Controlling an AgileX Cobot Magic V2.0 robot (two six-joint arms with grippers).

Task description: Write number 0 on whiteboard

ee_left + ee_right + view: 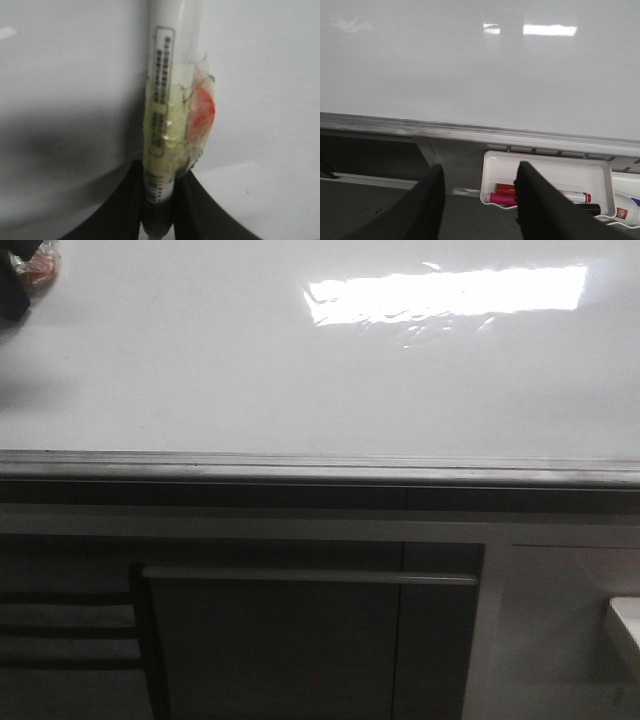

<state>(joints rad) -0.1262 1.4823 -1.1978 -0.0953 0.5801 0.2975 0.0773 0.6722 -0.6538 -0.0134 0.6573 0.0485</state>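
The whiteboard (pixel 200 370) fills the upper half of the front view, glossy white with a bright glare patch and a grey metal edge strip (pixel 320 468) along its bottom. No number 0 shows on it in any view. My left gripper (pixel 159 172) is shut on a white marker (pixel 170 75) wrapped in clear tape with a red patch; the marker points at the board, its tip out of view. In the front view this gripper (pixel 22 278) shows only at the top left corner. My right gripper (pixel 479 172) is open and empty below the board's edge (pixel 480 132).
Dark grey cabinet fronts (pixel 270 640) with a horizontal handle bar stand under the board. A white tray (pixel 545 170) hangs below the board's edge and holds red, pink and black-capped markers. A white bottle (pixel 626 210) lies to its right.
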